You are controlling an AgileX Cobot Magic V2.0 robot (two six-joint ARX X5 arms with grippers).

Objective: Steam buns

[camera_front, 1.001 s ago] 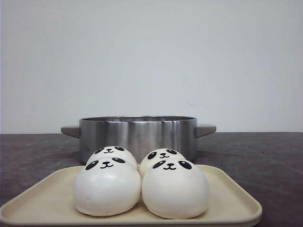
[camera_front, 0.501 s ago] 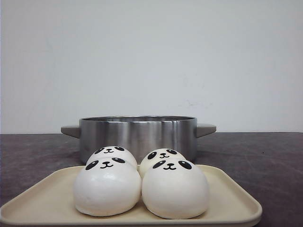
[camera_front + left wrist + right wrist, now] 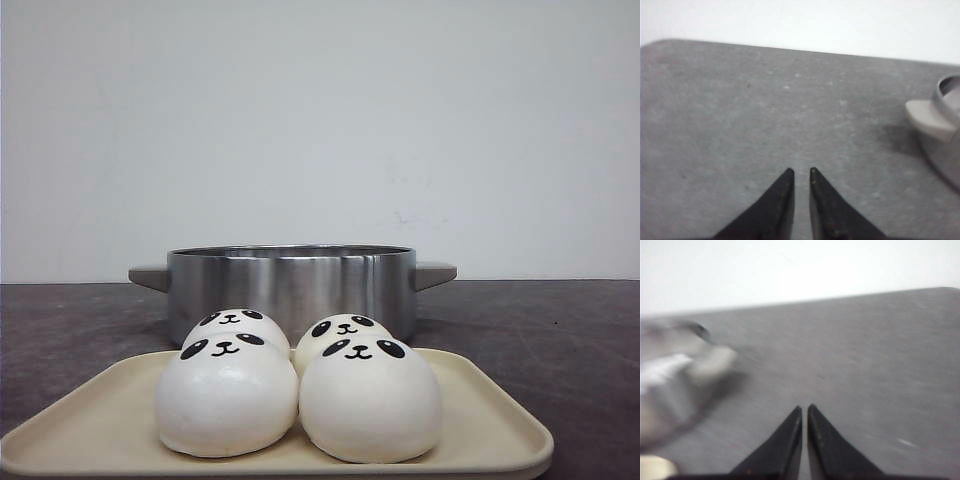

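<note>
Both claws shut; buns (image 3: 297, 385) on tray (image 3: 495, 425).

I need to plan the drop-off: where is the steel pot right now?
In the front view the steel pot stands at the middle of the dark table, directly behind the cream tray holding the four buns.

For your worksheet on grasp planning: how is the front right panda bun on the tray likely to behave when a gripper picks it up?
The front right bun looks smooth and domed, so narrow fingers may slip on it. It appears to touch the neighbouring bun, so lifting it could nudge that one. Its flat base on the tray suggests it will not roll.
</note>
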